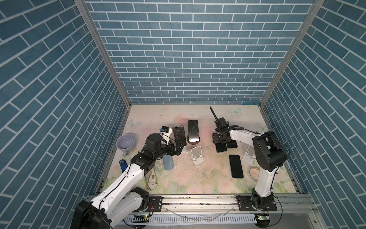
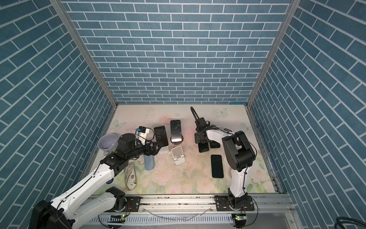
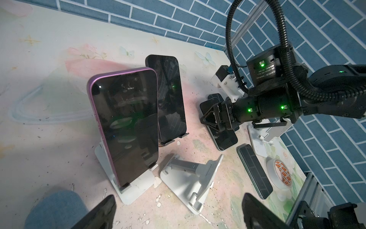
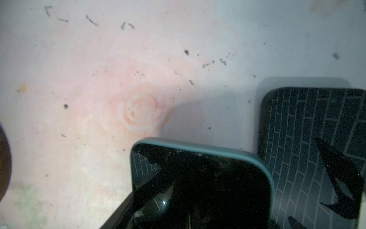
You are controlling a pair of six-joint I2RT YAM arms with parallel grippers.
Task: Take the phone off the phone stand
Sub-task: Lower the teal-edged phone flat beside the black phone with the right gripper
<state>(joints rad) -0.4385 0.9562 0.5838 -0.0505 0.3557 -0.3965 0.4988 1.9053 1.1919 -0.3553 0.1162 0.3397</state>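
l gripper (image 3: 179,200) wide open, high over the table (image 1: 178,115), just in front of the purple phone (image 3: 126,126). that phone sits upright in its white stand (image 3: 136,190), untouched. 2nd phone (image 3: 168,95) stands propped right behind it. r gripper (image 3: 209,122) is down over a teal phone (image 4: 198,178) lying on the table, well apart on the right; can't tell if it's gripping or loose.

Pastel floral tabletop (image 1: 178,182), blue brick-patterned walls (image 1: 188,49), purple-edged phone (image 3: 126,126), white stand (image 3: 138,188), teal-cased phone (image 4: 217,178), lavender mug (image 1: 126,141).
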